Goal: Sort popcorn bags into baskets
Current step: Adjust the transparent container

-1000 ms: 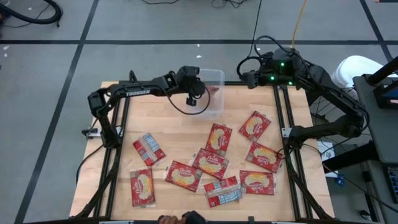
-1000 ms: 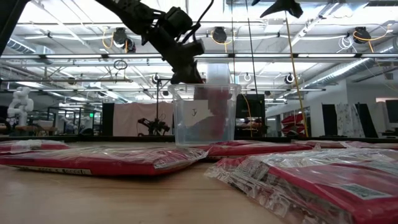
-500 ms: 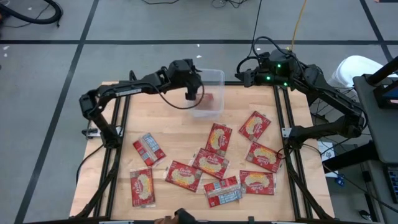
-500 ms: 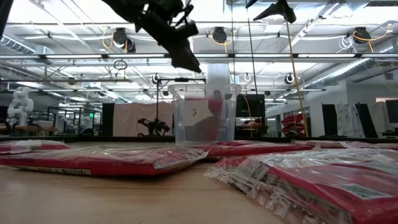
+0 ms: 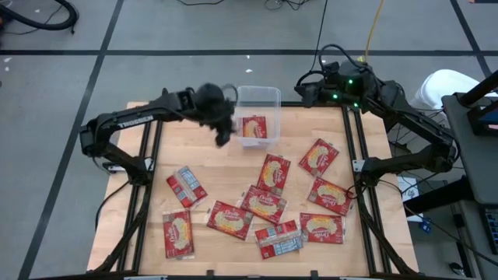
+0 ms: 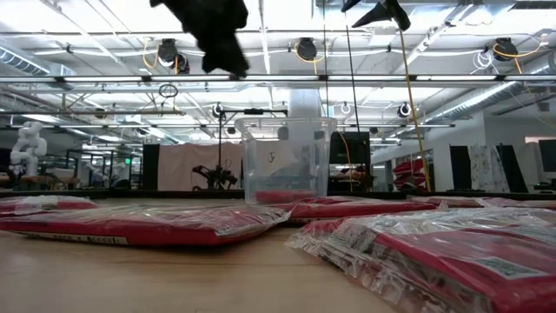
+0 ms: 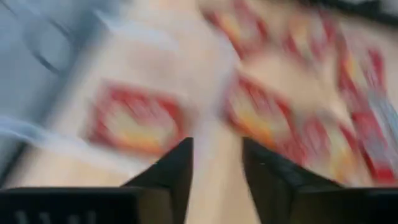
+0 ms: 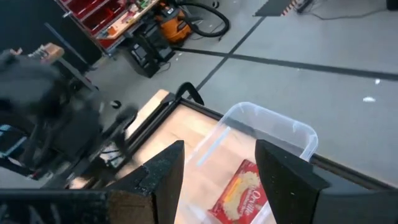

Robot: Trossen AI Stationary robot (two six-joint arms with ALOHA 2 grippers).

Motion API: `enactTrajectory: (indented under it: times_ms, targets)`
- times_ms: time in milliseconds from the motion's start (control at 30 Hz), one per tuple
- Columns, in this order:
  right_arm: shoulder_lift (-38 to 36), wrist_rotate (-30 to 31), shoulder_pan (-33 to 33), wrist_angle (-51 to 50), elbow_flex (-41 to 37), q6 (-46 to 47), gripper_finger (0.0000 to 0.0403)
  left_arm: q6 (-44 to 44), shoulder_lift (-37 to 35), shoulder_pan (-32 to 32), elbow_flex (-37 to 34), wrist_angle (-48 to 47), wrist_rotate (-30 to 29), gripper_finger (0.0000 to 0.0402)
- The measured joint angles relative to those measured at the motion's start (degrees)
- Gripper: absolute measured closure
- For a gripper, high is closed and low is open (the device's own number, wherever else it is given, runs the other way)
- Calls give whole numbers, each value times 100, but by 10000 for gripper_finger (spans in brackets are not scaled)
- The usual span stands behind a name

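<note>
Popcorn bags: one red packet (image 5: 254, 127) lies flat in the clear plastic tub (image 5: 270, 96) at the far edge of the wooden table (image 5: 226, 175), and the rest are scattered loose over the near half, like the one (image 5: 186, 186) showing its grey back and the one (image 5: 318, 157) over on my right side. My left pincer (image 5: 221, 132) hangs above the table just beside the tub, fingers spread apart with nothing between them, blurry as anything. My right pincer (image 8: 217, 180) waits raised by the far right corner near the tub, fingers spread too and holding nothing.
</note>
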Motion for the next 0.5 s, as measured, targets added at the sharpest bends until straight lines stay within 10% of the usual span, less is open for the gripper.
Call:
enactTrajectory:
  times_ms: [167, 500]
  targets:
    - [9, -244, -29, 539, -523, -279, 211, 339, 66, -470, -313, -221, 29, 346]
    - [-14, -2012, -192, 913, -1254, 106, 250, -119, 89, -707, -2093, 3349, -198, 376]
